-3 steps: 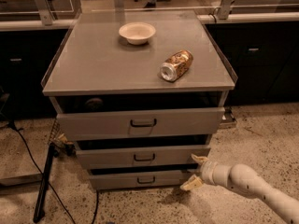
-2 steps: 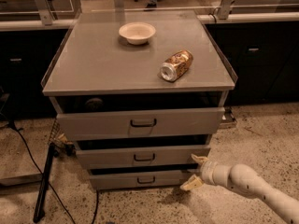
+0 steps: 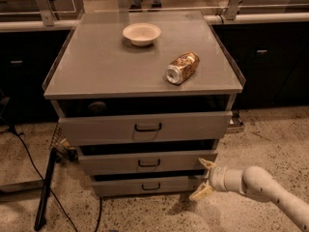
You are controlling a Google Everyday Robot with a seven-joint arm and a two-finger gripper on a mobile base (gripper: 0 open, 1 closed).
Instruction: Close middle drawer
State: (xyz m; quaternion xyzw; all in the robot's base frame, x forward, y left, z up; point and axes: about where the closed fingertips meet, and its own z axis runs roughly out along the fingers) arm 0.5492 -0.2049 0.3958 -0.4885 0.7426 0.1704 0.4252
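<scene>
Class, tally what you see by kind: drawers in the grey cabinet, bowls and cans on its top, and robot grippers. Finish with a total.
Drawers: 3 (top drawer, middle drawer, bottom drawer)
Bowls: 1, the bowl on the cabinet top
Cans: 1, the can lying on its side
Grippers: 1, the gripper low by the drawers' right ends, fingers open
Total: 6

You will find no text, number or brand that can be read here. The can (image 3: 182,67) on the cabinet top carries a brown and gold printed label, but its lettering cannot be made out. Your gripper (image 3: 203,179) sits with fingers spread at the right end of the middle drawer (image 3: 145,162).
</scene>
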